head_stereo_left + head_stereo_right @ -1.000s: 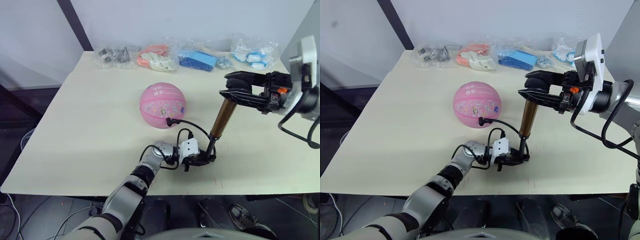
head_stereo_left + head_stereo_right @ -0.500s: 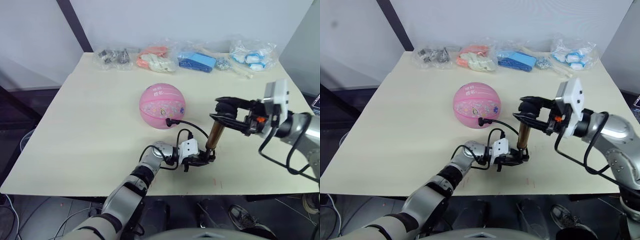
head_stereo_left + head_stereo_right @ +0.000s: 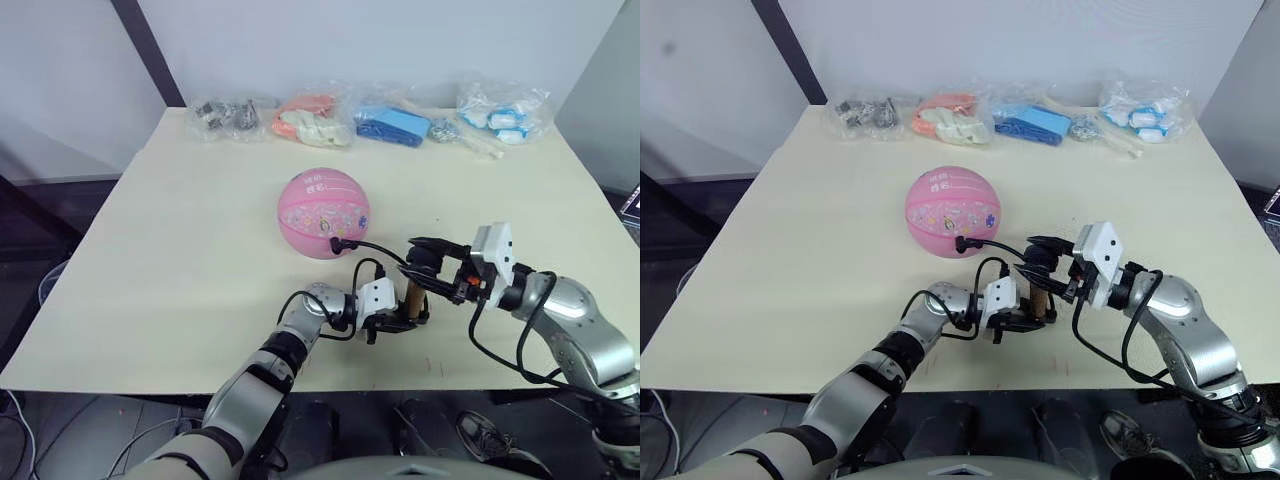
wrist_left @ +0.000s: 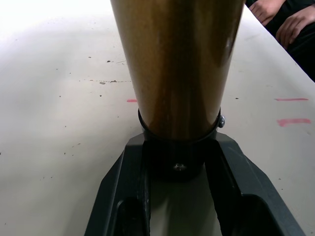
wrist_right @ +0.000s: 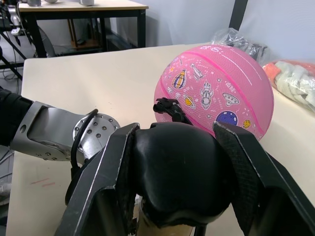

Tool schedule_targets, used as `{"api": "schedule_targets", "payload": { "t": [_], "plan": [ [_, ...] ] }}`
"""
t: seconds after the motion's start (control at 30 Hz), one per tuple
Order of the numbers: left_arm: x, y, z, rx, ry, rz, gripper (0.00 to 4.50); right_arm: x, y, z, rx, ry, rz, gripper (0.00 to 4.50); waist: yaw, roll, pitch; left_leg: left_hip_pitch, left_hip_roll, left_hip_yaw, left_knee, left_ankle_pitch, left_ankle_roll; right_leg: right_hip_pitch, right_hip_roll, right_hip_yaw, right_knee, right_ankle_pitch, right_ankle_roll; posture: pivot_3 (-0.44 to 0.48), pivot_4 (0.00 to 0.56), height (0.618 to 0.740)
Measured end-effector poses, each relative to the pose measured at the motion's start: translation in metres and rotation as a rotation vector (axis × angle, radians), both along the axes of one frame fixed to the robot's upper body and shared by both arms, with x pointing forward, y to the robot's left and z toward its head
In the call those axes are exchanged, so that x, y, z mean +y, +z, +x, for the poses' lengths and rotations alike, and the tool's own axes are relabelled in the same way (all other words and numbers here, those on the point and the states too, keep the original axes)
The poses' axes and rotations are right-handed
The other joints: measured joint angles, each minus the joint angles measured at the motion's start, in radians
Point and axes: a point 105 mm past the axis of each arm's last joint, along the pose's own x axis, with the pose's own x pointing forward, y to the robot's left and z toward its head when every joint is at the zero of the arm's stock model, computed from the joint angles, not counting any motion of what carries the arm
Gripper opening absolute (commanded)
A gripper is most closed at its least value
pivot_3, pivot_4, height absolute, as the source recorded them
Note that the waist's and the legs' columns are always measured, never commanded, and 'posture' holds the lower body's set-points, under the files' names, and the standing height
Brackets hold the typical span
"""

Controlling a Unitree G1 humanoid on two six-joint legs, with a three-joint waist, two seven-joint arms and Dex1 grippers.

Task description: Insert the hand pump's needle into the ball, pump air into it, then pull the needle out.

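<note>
The pale cream bench point(image 3: 180, 250) bears faint specks and small red marks by its near edge. On it, the left claw point(image 3: 402, 321) is clamped on the black base cap of the slim gold-bronze hand pump point(image 3: 412, 297), which stands upright. Directly above, the right claw point(image 3: 428, 275) grips the pump's black T-handle point(image 5: 174, 177), pressed low. Just beyond both claws sits the round pink cartoon-printed ball point(image 3: 323, 211), the pump's thin black hose point(image 3: 375, 250) plugged into it. Clear bags point(image 3: 400, 118) line the far edge, below a grey wall.
</note>
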Motion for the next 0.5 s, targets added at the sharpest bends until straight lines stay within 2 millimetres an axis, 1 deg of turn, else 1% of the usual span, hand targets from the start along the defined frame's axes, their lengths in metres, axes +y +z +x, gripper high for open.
{"api": "schedule_targets", "payload": {
  "t": [0.07,0.1,0.27,0.3,0.37,0.5],
  "plan": [
    [0.0,0.0,0.0,0.0,0.0,0.0,1.11,0.0,0.001,0.0,-0.001,0.0,-0.002,1.93,0.0,0.0,0.0,0.0,0.0,0.0,0.0,0.0,0.0,0.0,0.0,0.0,0.0,0.0,0.0,0.0,0.15,0.74],
    [0.0,0.0,0.0,0.0,0.0,0.0,1.11,-0.003,0.007,0.001,0.001,0.008,-0.011,1.93,0.0,0.0,0.0,0.0,0.0,0.0,0.0,0.0,0.0,0.0,0.0,0.0,0.0,0.001,-0.002,0.0,0.15,0.74],
    [-0.002,0.002,0.0,-0.005,-0.005,-0.006,1.11,-0.014,0.02,0.004,0.072,0.027,-0.064,1.93,0.002,0.003,0.004,-0.004,0.0,-0.001,0.0,0.0,0.0,-0.002,0.0,0.0,0.0,0.002,-0.003,0.0,0.15,0.74],
    [-0.002,0.002,0.0,-0.007,-0.007,-0.008,1.11,-0.016,0.031,0.004,0.073,0.035,-0.068,1.93,0.002,0.003,0.004,-0.005,0.0,-0.001,0.0,0.0,0.0,-0.003,-0.001,0.0,0.0,0.002,-0.003,0.0,0.15,0.74],
    [-0.002,0.002,0.0,-0.007,-0.009,-0.008,1.11,-0.016,0.043,0.002,0.055,0.048,-0.061,1.93,0.002,0.004,0.005,-0.005,0.0,-0.001,0.0,0.0,0.0,-0.003,-0.001,-0.001,0.0,0.002,-0.003,0.0,0.15,0.74],
    [-0.002,0.003,0.0,-0.008,-0.008,-0.007,1.11,-0.017,0.078,-0.003,0.016,0.085,-0.045,1.93,0.002,0.003,0.005,-0.005,0.0,-0.001,0.001,0.0,0.0,-0.003,-0.001,-0.001,0.0,0.002,-0.003,0.0,0.15,0.74]
  ]
}}
